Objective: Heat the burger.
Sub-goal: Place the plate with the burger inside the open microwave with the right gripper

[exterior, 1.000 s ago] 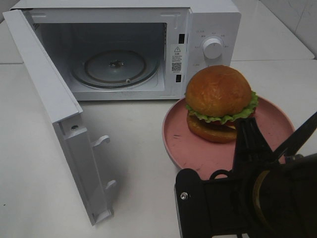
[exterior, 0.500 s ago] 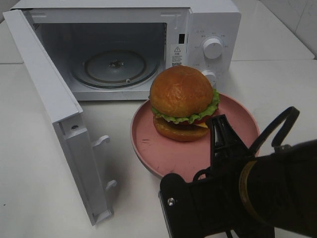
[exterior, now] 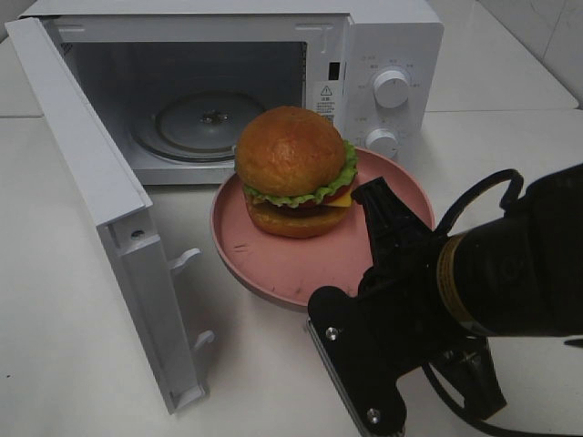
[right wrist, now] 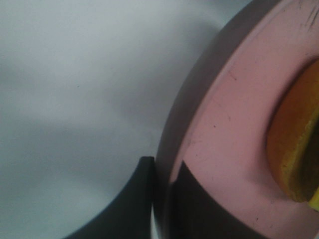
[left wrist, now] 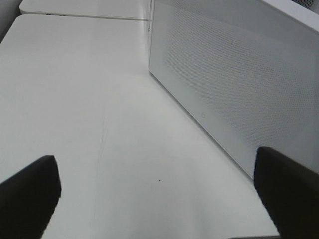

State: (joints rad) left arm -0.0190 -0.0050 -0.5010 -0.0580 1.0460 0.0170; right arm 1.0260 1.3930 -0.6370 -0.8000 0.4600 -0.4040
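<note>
White table (left wrist: pixel 75 99) is stretching underneath; right claw (right wrist: pixel 162 199) is pinching the pink plate (right wrist: pixel 239 124) by its rim, burger (right wrist: pixel 291 144) cropped; left claw (left wrist: pixel 158 186) is gaping empty

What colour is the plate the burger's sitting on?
Pink. The plate shows best in the exterior high view.

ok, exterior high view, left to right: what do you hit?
microwave door → glass turntable → burger → upper knob → right arm. I left out the pink plate because it overlaps both the burger and the arm.
</note>
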